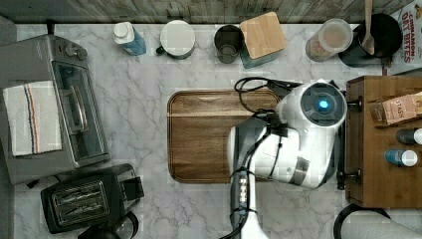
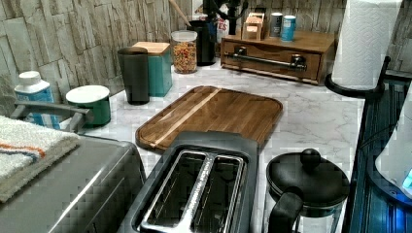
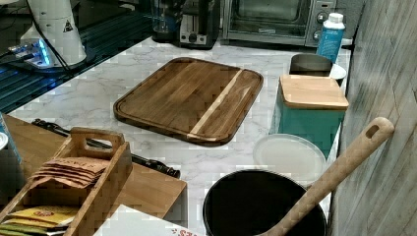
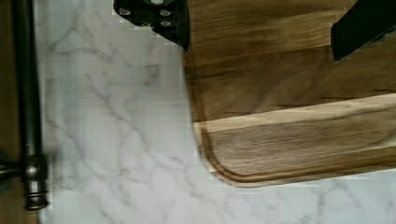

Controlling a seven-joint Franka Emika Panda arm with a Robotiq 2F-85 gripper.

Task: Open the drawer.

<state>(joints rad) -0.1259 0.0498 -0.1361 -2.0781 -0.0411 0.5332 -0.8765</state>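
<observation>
A white marble worktop (image 1: 139, 109) carries a cutting board (image 1: 209, 134) at its centre, with a stone-look wall (image 2: 73, 34) behind the back edge. Bare marble lies between the board and the drawer (image 2: 272, 56), which is shut inside a wooden box at the top view's right edge. Its black handle (image 4: 28, 107) runs along the drawer front, facing the board. The gripper (image 4: 259, 23) hangs wide open over the board's corner, fingers (image 4: 159, 18) well apart.

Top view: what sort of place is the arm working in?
Most likely a kitchen counter: marble-look countertop, toaster oven, slot toaster and wooden cutting board.
</observation>
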